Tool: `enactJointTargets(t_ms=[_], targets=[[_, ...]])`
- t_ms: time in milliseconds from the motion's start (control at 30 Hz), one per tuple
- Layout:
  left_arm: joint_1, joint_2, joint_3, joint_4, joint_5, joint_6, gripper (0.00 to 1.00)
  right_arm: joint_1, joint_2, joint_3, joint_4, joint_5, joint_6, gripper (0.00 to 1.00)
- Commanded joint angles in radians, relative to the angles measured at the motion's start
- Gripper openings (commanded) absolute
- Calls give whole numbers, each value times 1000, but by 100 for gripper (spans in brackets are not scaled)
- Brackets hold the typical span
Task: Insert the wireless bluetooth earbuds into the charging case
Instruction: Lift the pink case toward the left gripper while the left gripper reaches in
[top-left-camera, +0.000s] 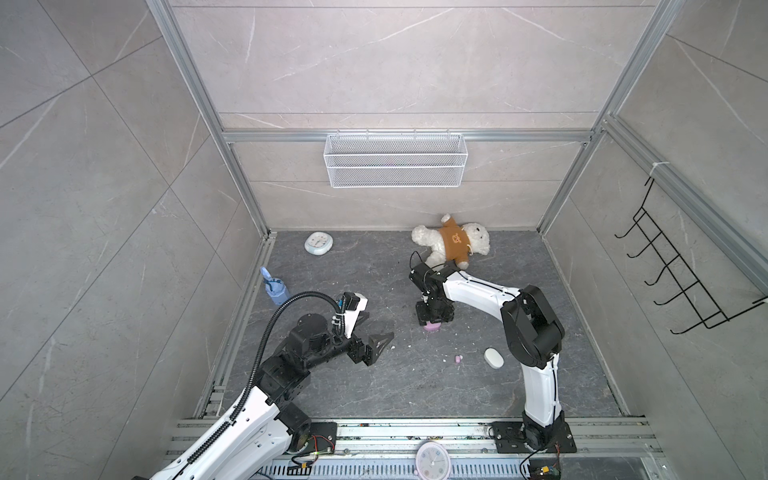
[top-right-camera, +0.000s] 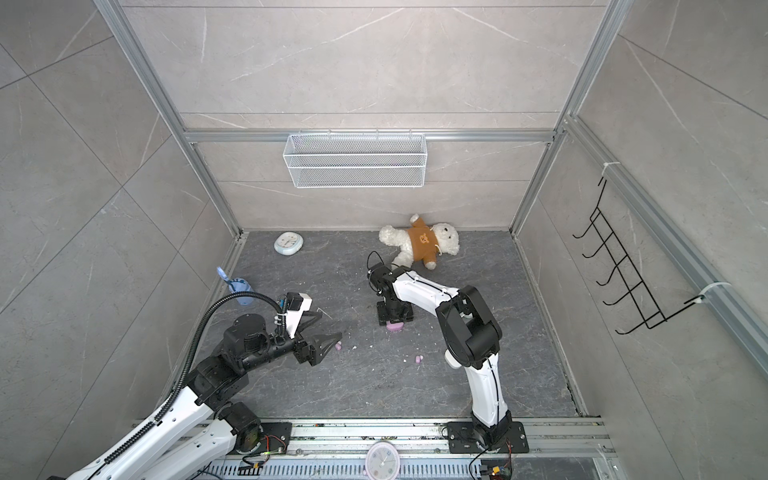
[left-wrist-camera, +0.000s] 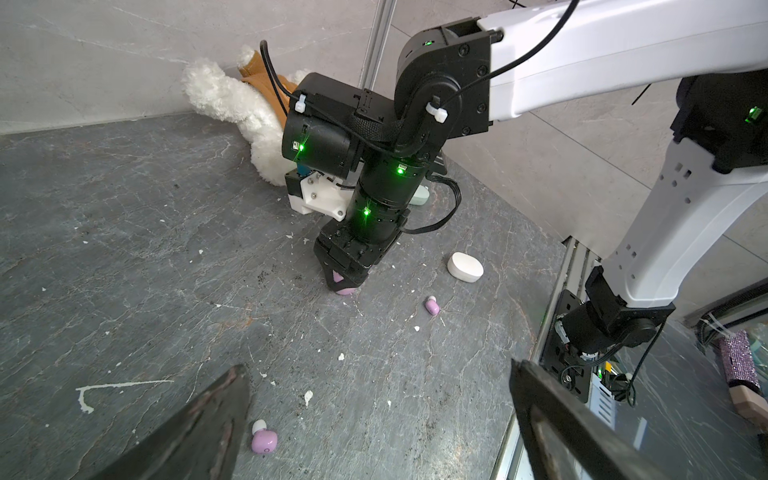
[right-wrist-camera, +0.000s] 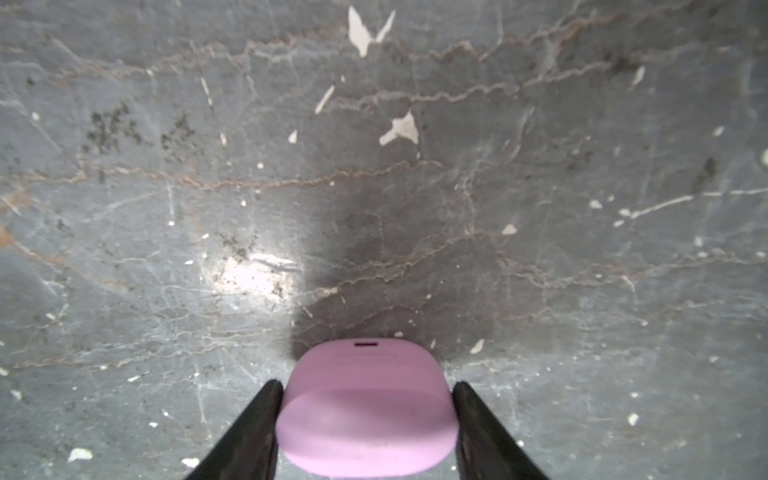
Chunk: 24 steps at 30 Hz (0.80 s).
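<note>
The pink charging case (right-wrist-camera: 365, 415) lies closed on the dark stone floor, also seen in both top views (top-left-camera: 557, 328) (top-right-camera: 394, 327). My right gripper (right-wrist-camera: 368, 384) points straight down over the case, and both fingers touch its sides. From the left wrist view, the right gripper (left-wrist-camera: 343, 284) covers most of the case (left-wrist-camera: 345, 291). One pink earbud (left-wrist-camera: 264, 440) lies just beside a finger of my open left gripper (left-wrist-camera: 377, 365). Another pink earbud (left-wrist-camera: 432, 306) lies between the two arms (top-left-camera: 458, 358). Nothing is between the fingers of the left gripper (top-left-camera: 380, 324).
A closed white case (top-left-camera: 493, 358) lies by the right arm. A teddy bear (top-left-camera: 453, 241) and a pale clock (top-left-camera: 318, 243) sit at the back wall, and a blue bottle (top-left-camera: 274, 289) stands at the left edge. White crumbs are scattered on the floor.
</note>
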<state>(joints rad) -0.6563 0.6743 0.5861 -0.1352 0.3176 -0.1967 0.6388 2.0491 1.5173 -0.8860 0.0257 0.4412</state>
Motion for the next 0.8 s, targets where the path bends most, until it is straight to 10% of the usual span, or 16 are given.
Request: enactJointTargets(t_ms=[0,767], targets=[[6,31,50,8,33,54,100,-2,-84,-18,-17,-32,21,48],[-69,365,227,-98,169,427,99,101,-580,15,-119,-435,214,46]])
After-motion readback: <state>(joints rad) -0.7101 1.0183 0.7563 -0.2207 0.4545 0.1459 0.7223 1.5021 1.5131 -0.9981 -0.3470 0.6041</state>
